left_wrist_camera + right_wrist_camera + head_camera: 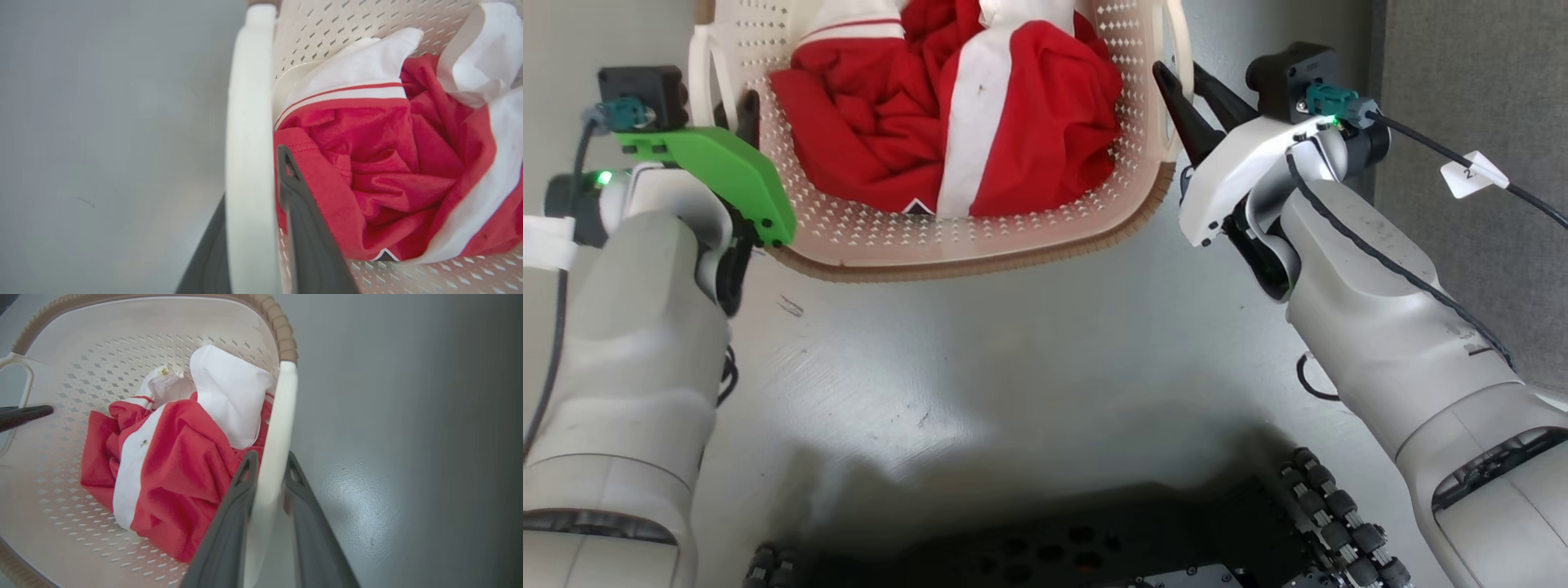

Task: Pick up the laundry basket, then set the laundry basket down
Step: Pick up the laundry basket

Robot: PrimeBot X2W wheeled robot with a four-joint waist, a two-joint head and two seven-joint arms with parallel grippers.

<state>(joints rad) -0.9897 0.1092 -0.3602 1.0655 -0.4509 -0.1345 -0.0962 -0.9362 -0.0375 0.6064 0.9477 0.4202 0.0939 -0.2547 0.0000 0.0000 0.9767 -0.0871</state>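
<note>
A smooth pale grey floor point(1013, 367) is stretching out ahead of the robot, meeting a grey fabric sofa along its right edge. The laundry basket point(890, 245), cream-white with small perforations and brown woven-look rim trim, is lying over the floor directly ahead of the robot's dark wheeled base point(1094, 547), nearer the sofa edge than any other. Whether it is resting on the floor or hanging just above it cannot be told. Crumpled red and white clothing point(1013, 122) is filling the bottom of the basket.

The left hand point(727, 106) is pinching the basket's left loop handle point(249, 143), one dark finger lying inside the basket and the other outside. The right hand point(1180, 77) is pinching the right loop handle point(278, 424) the same way, its two fingers pressing against either side of the white bar.
</note>
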